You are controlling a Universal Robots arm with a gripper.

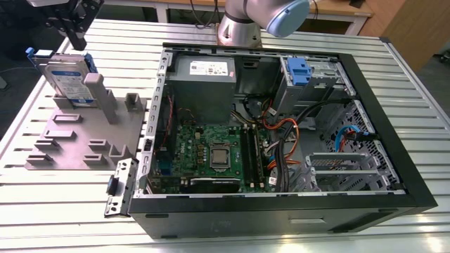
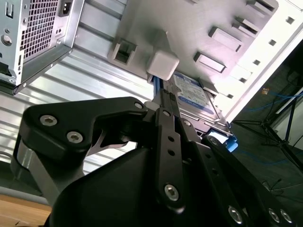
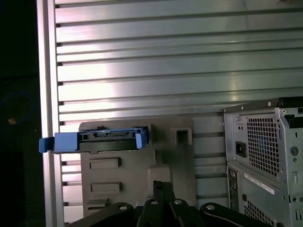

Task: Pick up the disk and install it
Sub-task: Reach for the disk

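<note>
The exterior view sits high, off the arm, and looks steeply down across the slatted table point(image 1: 63, 195). It takes in the open computer case point(image 1: 281, 213) in the middle, the grey fixture plate point(image 1: 70, 142) near the table's edge on the exterior view's left, and the arm's base point(image 1: 237, 29) at the far edge. The first wrist view rides well above the table and faces almost straight down on the plate, the black links of the gripper point(image 3: 161, 185) poking in. The second wrist view sits close behind those links and looks slantwise along them. Both wrist views share the plate, the disk point(image 3: 109, 137) standing in it and the case's vented rear corner; the exterior view takes in plate and disk too.
</note>
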